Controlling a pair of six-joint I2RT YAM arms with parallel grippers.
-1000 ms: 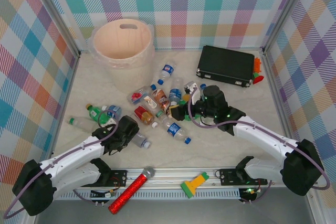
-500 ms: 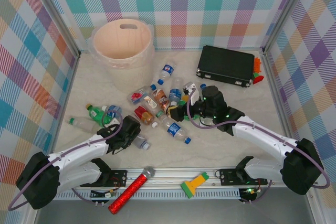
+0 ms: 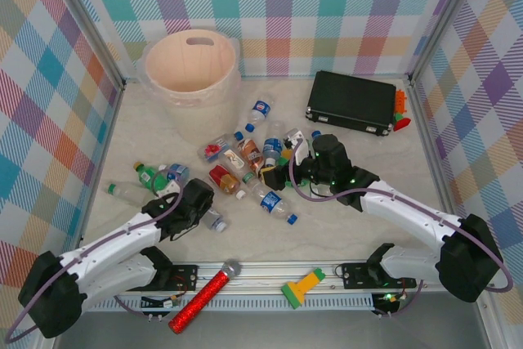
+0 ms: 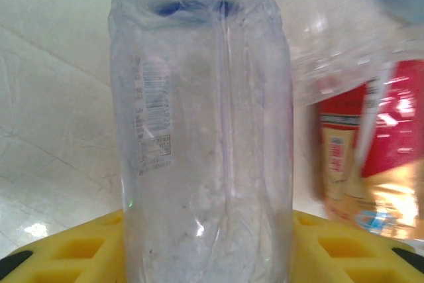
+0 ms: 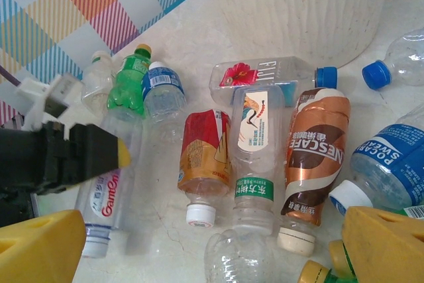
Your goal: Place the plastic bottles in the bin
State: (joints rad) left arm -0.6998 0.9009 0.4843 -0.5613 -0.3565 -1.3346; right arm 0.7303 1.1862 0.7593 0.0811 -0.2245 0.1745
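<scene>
Several plastic bottles (image 3: pixel 245 157) lie in a loose pile mid-table, among them a green one (image 3: pixel 149 175) and a blue-labelled one (image 3: pixel 276 204). The cream bin (image 3: pixel 155 59) stands at the back left, and its wall (image 5: pixel 298 4) rises behind the pile in the right wrist view. My left gripper (image 3: pixel 196 203) is low on the table, shut on a clear bottle (image 4: pixel 205 130) that sits between its yellow fingers (image 4: pixel 344 246). My right gripper (image 5: pixel 212 256) hangs open over the pile, with nothing between its fingers.
A flat black case (image 3: pixel 351 102) lies at the back right with small orange and red items (image 3: pixel 400 112) beside it. A red glitter microphone (image 3: pixel 204 296) and a green-and-yellow tool (image 3: pixel 301 288) rest on the front rail. Plaid walls close in three sides.
The left gripper's jaws have closed in on the clear bottle, and the bottle's end has shifted slightly toward the arm. The right arm has barely moved.
</scene>
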